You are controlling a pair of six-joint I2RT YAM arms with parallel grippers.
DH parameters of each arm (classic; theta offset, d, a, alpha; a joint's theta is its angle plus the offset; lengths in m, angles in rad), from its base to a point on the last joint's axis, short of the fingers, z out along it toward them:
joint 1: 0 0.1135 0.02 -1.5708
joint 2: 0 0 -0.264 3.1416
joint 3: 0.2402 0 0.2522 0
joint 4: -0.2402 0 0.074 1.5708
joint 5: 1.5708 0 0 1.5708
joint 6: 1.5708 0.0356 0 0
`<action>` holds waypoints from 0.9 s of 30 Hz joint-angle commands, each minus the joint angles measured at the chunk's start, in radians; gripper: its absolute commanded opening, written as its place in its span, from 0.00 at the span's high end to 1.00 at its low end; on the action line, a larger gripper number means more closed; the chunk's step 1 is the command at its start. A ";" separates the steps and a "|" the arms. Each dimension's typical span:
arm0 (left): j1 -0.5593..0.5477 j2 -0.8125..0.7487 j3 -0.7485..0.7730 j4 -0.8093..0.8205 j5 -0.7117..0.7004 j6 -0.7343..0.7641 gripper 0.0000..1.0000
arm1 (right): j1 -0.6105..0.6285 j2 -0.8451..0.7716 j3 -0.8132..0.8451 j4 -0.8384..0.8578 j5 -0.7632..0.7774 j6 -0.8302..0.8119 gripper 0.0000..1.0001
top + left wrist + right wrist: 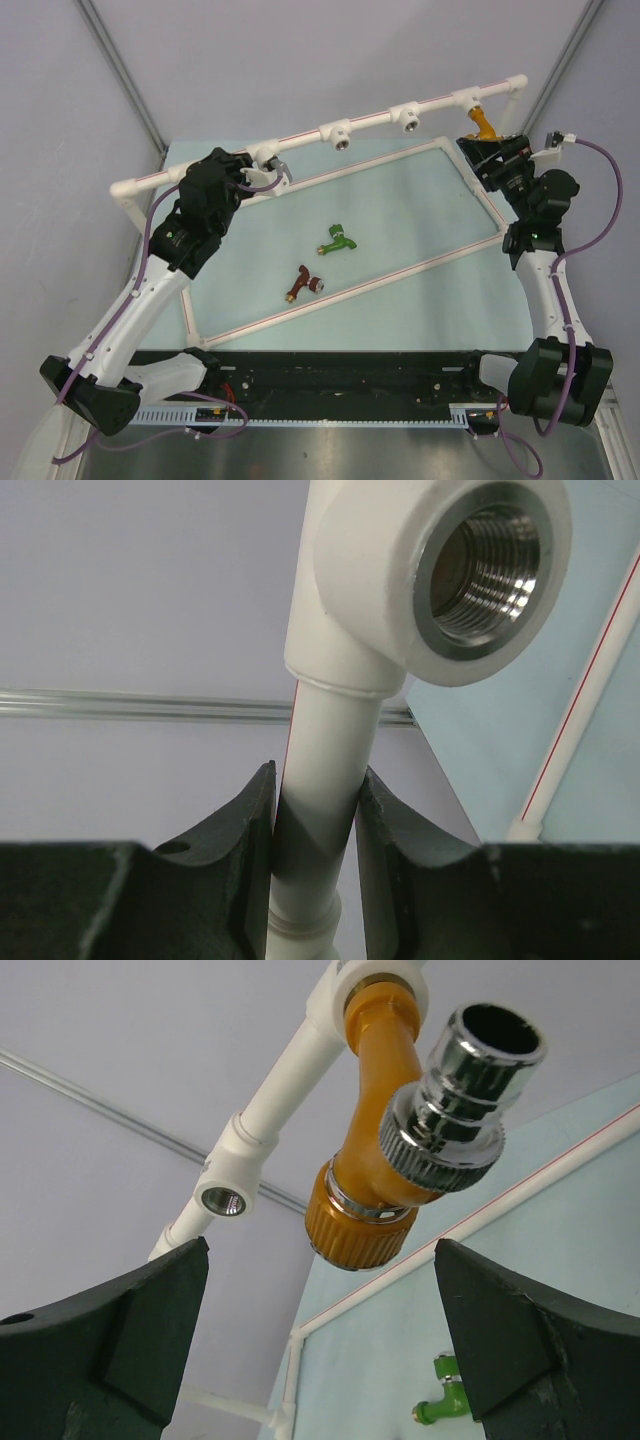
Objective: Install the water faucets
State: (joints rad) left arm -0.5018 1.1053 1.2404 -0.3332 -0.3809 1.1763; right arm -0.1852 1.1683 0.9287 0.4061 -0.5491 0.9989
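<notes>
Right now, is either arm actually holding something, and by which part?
The left end effector grips the white pipe just below a silver-ringed socket. The right end effector is open and holds nothing; the orange faucet sits untouched before it.

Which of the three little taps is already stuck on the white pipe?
The orange-yellow tap with the silver end, screwed in at the right end of the white pipe frame. The green tap and the dark red-brown tap lie loose on the table.

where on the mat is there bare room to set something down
Bare: the mat between the green faucet and the right pipe, and the strip beyond the near pipe. Crowded: around the red-brown faucet, and the far rail's ends at the left arm and right arm.
</notes>
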 commanded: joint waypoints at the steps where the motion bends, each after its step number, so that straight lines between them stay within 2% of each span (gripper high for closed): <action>1: -0.003 -0.002 0.030 -0.015 0.036 -0.093 1.00 | 0.019 -0.022 -0.011 0.143 0.035 0.030 0.00; 17: -0.003 -0.002 0.028 -0.017 0.036 -0.093 1.00 | 0.066 -0.050 -0.013 0.276 0.032 0.207 0.00; 27: -0.003 -0.002 0.030 -0.021 0.036 -0.093 1.00 | -0.045 -0.038 0.059 0.264 0.043 0.182 0.00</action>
State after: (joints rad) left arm -0.5018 1.1053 1.2430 -0.3378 -0.3801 1.1759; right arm -0.1825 1.1378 0.9218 0.6262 -0.5251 1.1858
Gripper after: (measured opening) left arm 0.362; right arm 0.994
